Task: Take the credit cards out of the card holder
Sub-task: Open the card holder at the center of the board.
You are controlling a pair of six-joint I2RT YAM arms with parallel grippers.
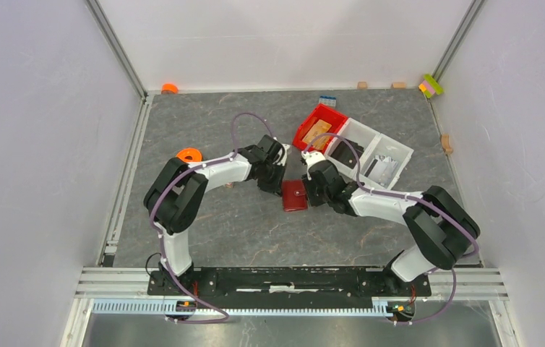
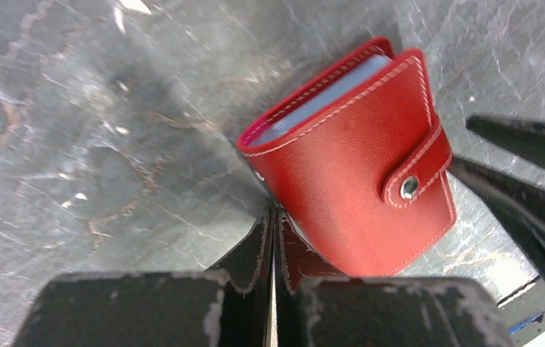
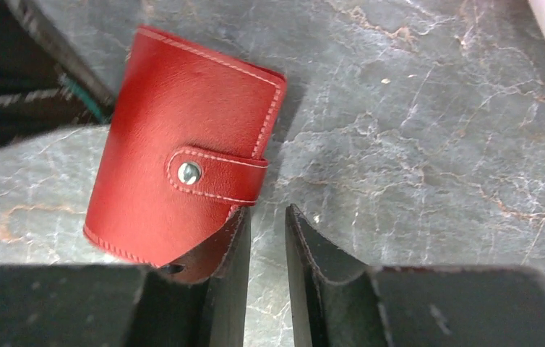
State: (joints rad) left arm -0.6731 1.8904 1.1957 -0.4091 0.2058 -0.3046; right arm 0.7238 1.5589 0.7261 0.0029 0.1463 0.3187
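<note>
Nearest the bases, the left arm (image 1: 179, 199) and right arm (image 1: 436, 228) both reach in over the grey marbled worktop (image 1: 241, 224) and meet near its middle. Between them, on the worktop, sits the small dark red leather card holder (image 1: 295, 195). It's folded shut, with its strap snapped down.

The left jaws are clenched tight together with nothing visible between them, and the holder's corner lies against 1 finger. The right jaws stand a narrow slit apart with bare worktop showing in the gap, and 1 corner of the holder overlaps 1 finger.

The pale blue credit cards (image 2: 331, 94) are inside the holder, only their edges peeking out between the covers.

Farther back, a bright red plastic bin (image 1: 333, 114) sits just beside a white 2-compartment tray (image 1: 392, 148). An orange ring (image 1: 189, 154) lies just behind the left arm.
</note>
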